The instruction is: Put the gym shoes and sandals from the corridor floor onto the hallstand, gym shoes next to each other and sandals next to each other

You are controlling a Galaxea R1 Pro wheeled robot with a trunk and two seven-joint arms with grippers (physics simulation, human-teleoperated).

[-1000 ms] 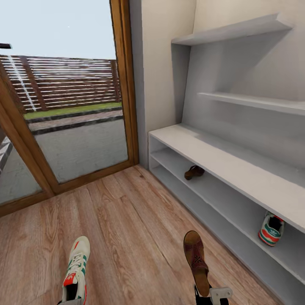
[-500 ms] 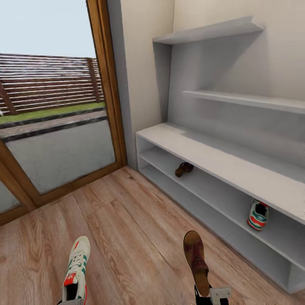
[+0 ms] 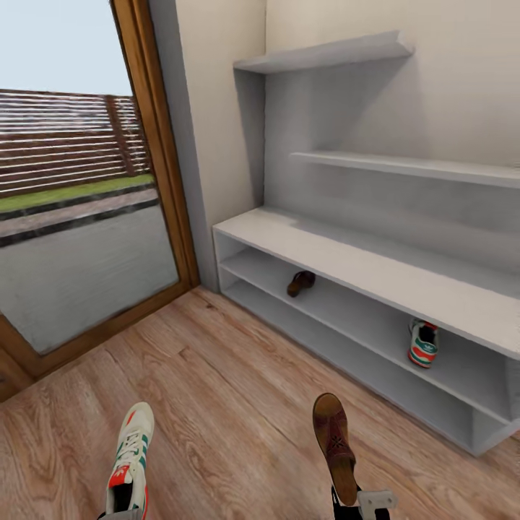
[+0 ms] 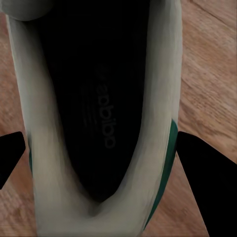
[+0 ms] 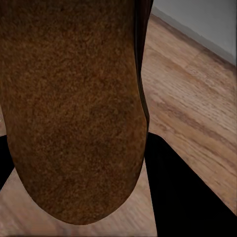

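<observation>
A: How many shoes are seen, and how are they pointed?

B: Two gym shoes and two sandals are counted. One gym shoe [image 3: 131,462] is gripped at its heel by the left gripper [image 4: 106,148], long axis running away from the robot, toe forward. One sandal [image 3: 334,442] is clamped likewise in the right gripper [image 5: 79,163], toe forward.

A: And the rest?

B: On the hallstand [image 3: 339,260], on its upper open shelf level, a second sandal [image 3: 300,282] and a second gym shoe [image 3: 423,344], heel outward, are seen, well apart, above the corridor floor [image 3: 224,390].
</observation>
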